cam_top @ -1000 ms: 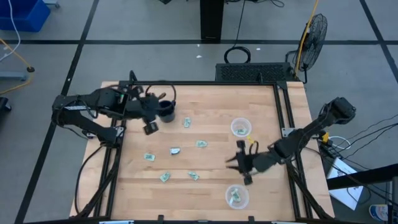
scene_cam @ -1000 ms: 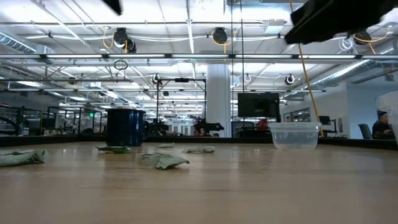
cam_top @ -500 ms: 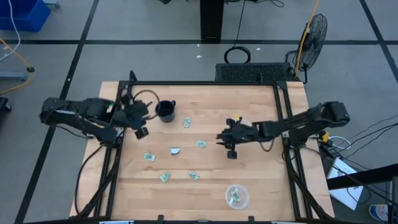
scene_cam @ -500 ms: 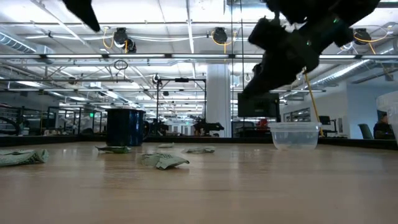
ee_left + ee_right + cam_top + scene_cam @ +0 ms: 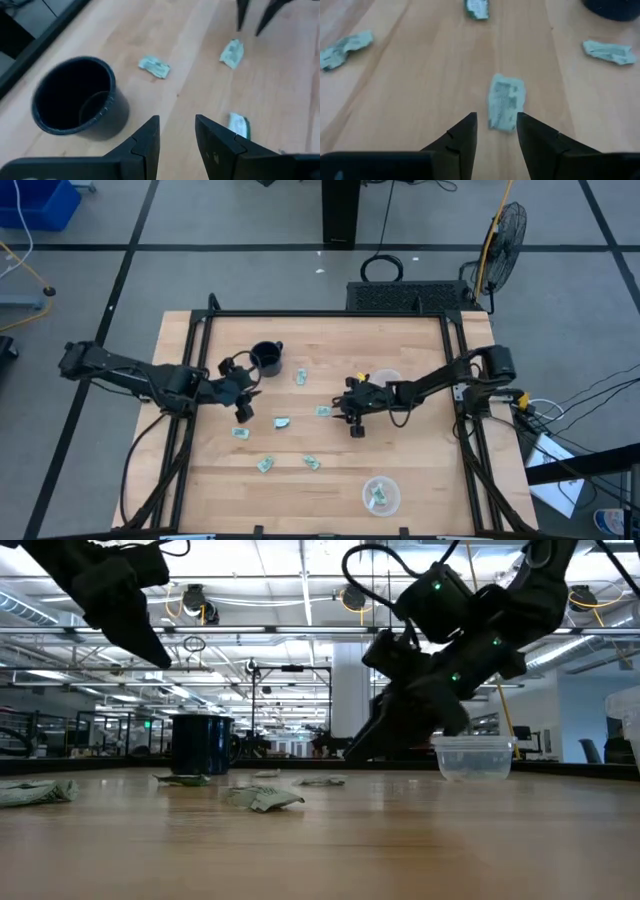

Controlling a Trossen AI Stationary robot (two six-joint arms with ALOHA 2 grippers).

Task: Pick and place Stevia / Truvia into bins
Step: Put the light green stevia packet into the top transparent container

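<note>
The left gripper (image 5: 243,406) is hanging open and empty near the black mug (image 5: 266,358), sachets (image 5: 283,422) are lying loose across the table (image 5: 420,470), and the right gripper (image 5: 350,418) is hovering open right by one sachet (image 5: 505,100).
</note>
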